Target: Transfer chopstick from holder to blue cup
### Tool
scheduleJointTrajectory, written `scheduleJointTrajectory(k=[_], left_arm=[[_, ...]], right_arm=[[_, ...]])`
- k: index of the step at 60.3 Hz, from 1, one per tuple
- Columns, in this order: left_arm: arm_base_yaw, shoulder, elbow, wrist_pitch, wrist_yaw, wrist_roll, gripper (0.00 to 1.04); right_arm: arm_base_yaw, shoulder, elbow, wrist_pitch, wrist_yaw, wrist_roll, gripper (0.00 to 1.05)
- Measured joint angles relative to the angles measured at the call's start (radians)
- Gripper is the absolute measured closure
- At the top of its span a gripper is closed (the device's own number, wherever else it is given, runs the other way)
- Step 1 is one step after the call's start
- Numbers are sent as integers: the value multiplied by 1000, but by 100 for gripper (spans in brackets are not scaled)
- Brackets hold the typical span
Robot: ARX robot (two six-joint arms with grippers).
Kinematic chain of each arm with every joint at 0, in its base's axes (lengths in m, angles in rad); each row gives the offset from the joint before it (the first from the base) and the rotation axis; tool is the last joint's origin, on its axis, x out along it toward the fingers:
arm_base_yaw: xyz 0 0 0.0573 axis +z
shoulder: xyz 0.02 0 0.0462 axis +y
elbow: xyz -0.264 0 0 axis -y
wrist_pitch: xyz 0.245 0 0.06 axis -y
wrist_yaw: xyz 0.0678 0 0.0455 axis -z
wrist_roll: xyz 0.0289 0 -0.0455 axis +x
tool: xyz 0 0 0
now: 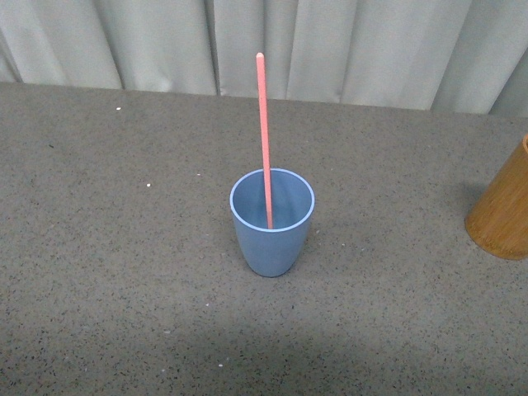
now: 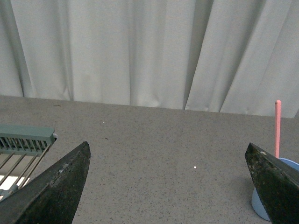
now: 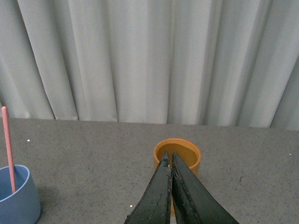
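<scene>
The pale blue cup [image 1: 271, 223] stands mid-table with one salmon-pink chopstick [image 1: 263, 132] upright inside it, leaning on the far rim. The tan-orange holder [image 1: 503, 210] stands at the right edge, cut off by the frame. No gripper shows in the front view. In the left wrist view my left gripper [image 2: 168, 151] is open and empty, with the cup [image 2: 261, 205] and the chopstick [image 2: 278, 128] beside one finger. In the right wrist view my right gripper [image 3: 169, 156] is shut and empty, in front of the holder [image 3: 178, 154], which looks empty. The cup [image 3: 16, 196] and the chopstick [image 3: 8, 147] stand off to one side.
The table [image 1: 124, 247] is grey and speckled, with a pale pleated curtain [image 1: 330, 41] along its far edge. A grey-green slatted rack [image 2: 23, 140] shows at the edge of the left wrist view.
</scene>
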State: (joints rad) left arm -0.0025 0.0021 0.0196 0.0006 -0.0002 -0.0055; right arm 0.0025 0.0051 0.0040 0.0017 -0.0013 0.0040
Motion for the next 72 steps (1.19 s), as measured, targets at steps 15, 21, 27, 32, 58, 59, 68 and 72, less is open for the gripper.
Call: scheduleJointTrajectory(k=[15, 21, 27, 32, 58, 59, 68, 72], left_arm=[[0, 0, 0, 0, 0, 0, 7], [0, 0, 0, 0, 0, 0, 7], [0, 0, 0, 0, 0, 0, 7], [0, 0, 0, 0, 0, 0, 7], [0, 0, 0, 0, 0, 0, 7], [0, 0, 0, 0, 0, 0, 7], [0, 0, 0, 0, 0, 0, 7], [0, 0, 0, 0, 0, 0, 7]], right_arm=[[0, 0, 0, 0, 0, 0, 104], [0, 0, 0, 0, 0, 0, 104], [0, 0, 0, 0, 0, -2, 102], [0, 0, 0, 0, 0, -2, 85], [0, 0, 0, 0, 0, -1, 8], [0, 0, 0, 0, 0, -1, 9], [0, 0, 0, 0, 0, -1, 10], [0, 0, 0, 0, 0, -1, 10]])
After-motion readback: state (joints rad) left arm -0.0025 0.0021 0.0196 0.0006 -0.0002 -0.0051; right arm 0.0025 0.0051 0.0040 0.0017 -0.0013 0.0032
